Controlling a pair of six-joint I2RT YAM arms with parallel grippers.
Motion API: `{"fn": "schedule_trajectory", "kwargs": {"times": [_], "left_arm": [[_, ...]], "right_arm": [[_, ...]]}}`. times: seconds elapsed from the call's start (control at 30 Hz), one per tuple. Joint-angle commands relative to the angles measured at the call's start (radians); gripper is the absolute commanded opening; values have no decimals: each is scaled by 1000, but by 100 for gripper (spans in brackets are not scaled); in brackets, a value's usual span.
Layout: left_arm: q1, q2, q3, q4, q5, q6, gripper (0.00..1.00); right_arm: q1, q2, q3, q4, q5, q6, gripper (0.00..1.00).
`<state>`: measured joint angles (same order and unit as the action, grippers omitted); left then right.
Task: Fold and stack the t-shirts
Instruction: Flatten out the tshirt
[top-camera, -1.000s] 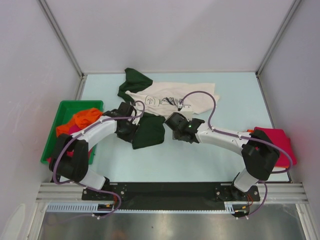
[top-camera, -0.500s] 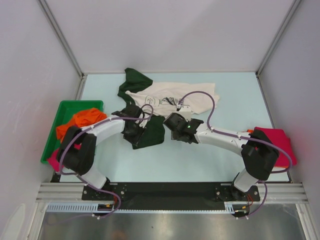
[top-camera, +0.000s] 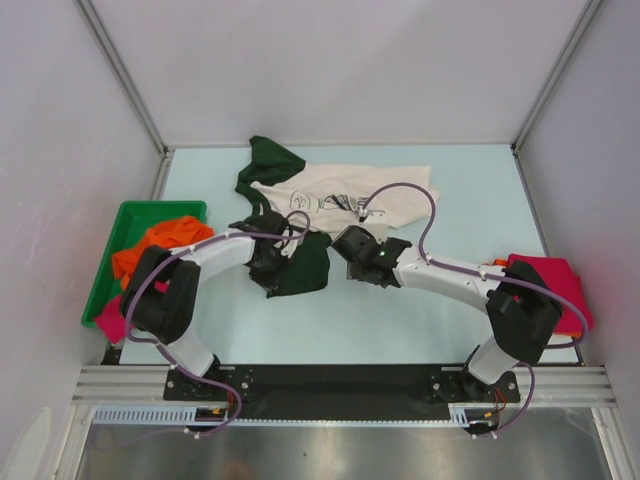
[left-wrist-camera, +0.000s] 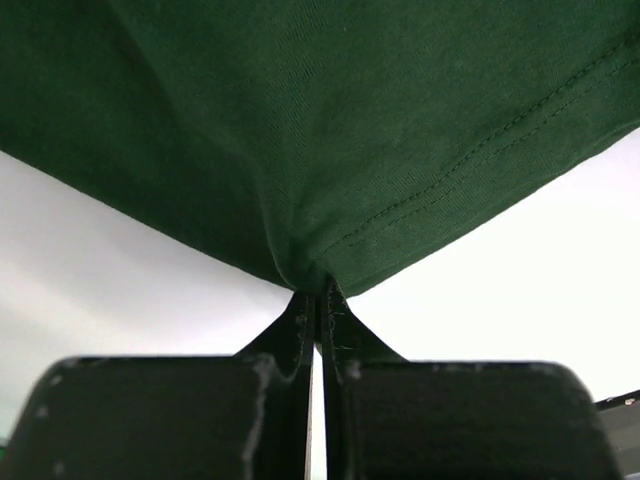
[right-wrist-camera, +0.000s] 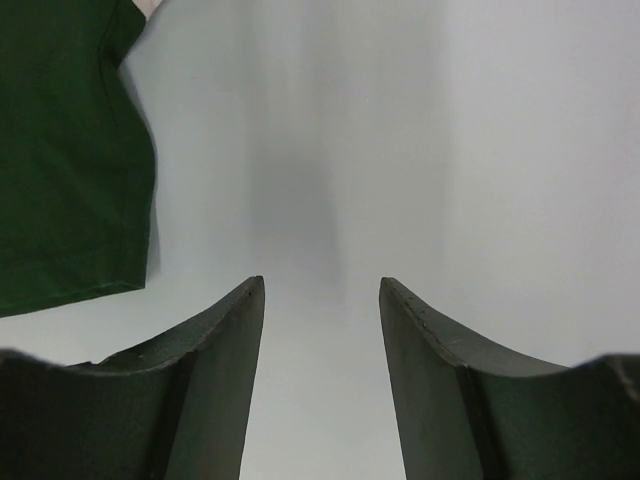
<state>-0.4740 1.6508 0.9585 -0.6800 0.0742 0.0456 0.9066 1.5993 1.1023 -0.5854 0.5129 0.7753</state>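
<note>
The cream t-shirt (top-camera: 335, 205) with dark green sleeves lies spread across the middle of the table, print up. Its near green sleeve (top-camera: 303, 264) lies toward the arms. My left gripper (top-camera: 268, 262) sits at that sleeve's left edge. In the left wrist view the gripper (left-wrist-camera: 318, 292) is shut, pinching the hem of the green sleeve (left-wrist-camera: 300, 120). My right gripper (top-camera: 348, 244) hovers just right of the sleeve. It stands open (right-wrist-camera: 322, 290) over bare table, with the green sleeve (right-wrist-camera: 60, 150) at its left and nothing between the fingers (right-wrist-camera: 215, 350).
A green bin (top-camera: 125, 214) at the left edge holds an orange t-shirt (top-camera: 160, 240) and a pink one (top-camera: 110, 318). A folded magenta-red t-shirt (top-camera: 555, 285) lies at the right edge, beside the right arm's elbow. White walls close in the table.
The left gripper slid right onto the green sleeve's edge and shut on its hem. The sleeve is bunched slightly. The right arm has barely moved.
</note>
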Motion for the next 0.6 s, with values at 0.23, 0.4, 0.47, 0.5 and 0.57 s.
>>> {"fn": "schedule_trajectory", "kwargs": {"times": [0.23, 0.4, 0.47, 0.5, 0.57], "left_arm": [[127, -57, 201, -89, -2, -3, 0], [189, -36, 305, -101, -40, 7, 0], [216, -22, 368, -108, -39, 5, 0], [225, -5, 393, -112, -42, 0, 0], [254, 10, 457, -122, -48, -6, 0]], "right_arm": [[-288, -119, 7, -4, 82, -48, 56], [-465, -43, 80, 91, -7, -149, 54], [-483, 3, 120, 102, -10, -175, 54], [-485, 52, 140, 105, -22, -195, 54], [-486, 97, 195, 116, -34, -211, 53]]}}
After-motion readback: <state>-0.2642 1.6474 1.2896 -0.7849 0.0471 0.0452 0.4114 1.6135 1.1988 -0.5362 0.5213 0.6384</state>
